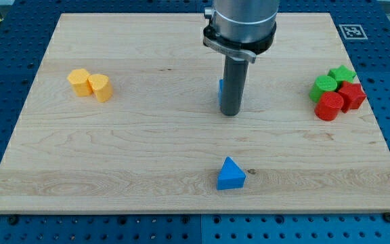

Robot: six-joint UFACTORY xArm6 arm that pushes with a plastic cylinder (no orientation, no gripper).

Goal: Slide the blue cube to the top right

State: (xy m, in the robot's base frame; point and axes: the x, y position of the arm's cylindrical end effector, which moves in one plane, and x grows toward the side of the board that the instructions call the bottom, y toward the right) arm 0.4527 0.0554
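The blue cube sits near the board's middle, almost wholly hidden behind my rod; only a thin blue sliver shows at the rod's left side. My tip rests on the board right in front of the cube, at its lower right, seemingly touching it. A blue triangular block lies below the tip, near the view's bottom edge of the board.
Two yellow blocks stand together at the view's left. A cluster of two green blocks and two red blocks sits at the view's right edge. The wooden board lies on a blue perforated table.
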